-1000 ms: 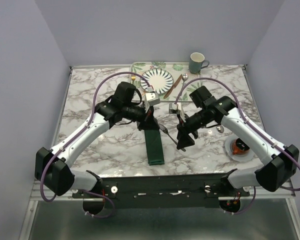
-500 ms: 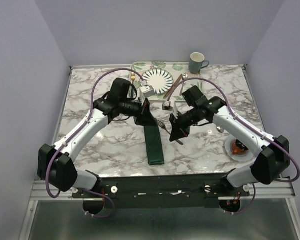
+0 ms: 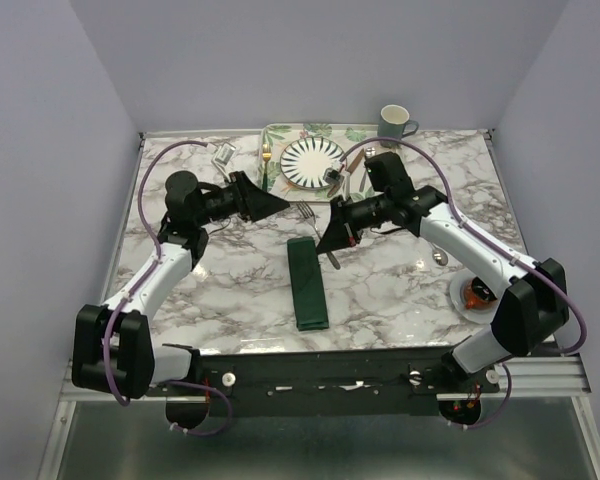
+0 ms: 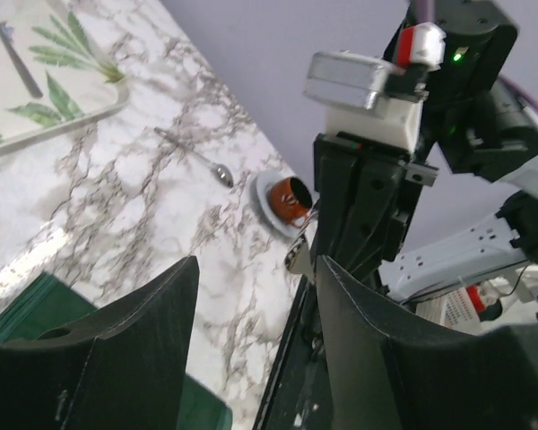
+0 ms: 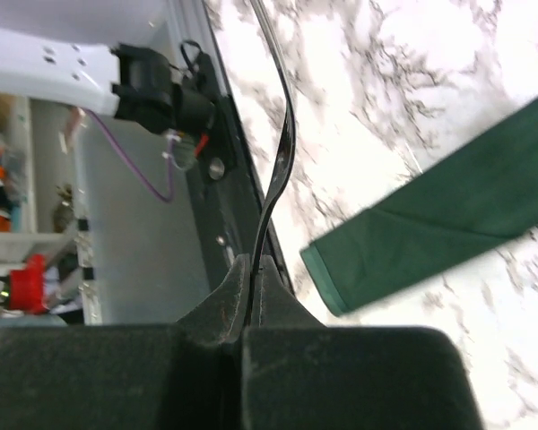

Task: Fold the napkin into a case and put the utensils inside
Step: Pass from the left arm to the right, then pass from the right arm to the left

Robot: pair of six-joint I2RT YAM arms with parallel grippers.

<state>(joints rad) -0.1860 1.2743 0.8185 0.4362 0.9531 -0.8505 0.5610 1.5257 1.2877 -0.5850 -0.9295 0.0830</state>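
The napkin lies folded into a narrow dark green case (image 3: pixel 306 283) on the marble table, seen also in the left wrist view (image 4: pixel 18 309) and the right wrist view (image 5: pixel 448 224). My right gripper (image 3: pixel 327 243) hovers just right of the case's far end, shut on the handle of a slim metal fork (image 3: pixel 305 212). In the right wrist view the jaws (image 5: pixel 255 262) pinch the fork (image 5: pixel 282 152), which sticks out past them. My left gripper (image 3: pixel 283 203) is open and empty, above the table beyond the case; its fingers (image 4: pixel 255 264) stand wide apart. A gold fork (image 3: pixel 266 158) lies on the tray.
A leaf-patterned tray (image 3: pixel 275 130) at the back holds a striped plate (image 3: pixel 313 160). A green mug (image 3: pixel 393 124) stands behind it. A small spoon (image 3: pixel 439 257) and a saucer with a red-brown cup (image 3: pixel 477 294) sit at the right.
My left gripper opened, let go of the fork and swung back to the left. My right gripper shut on the fork in the air, taking it over from my left gripper.
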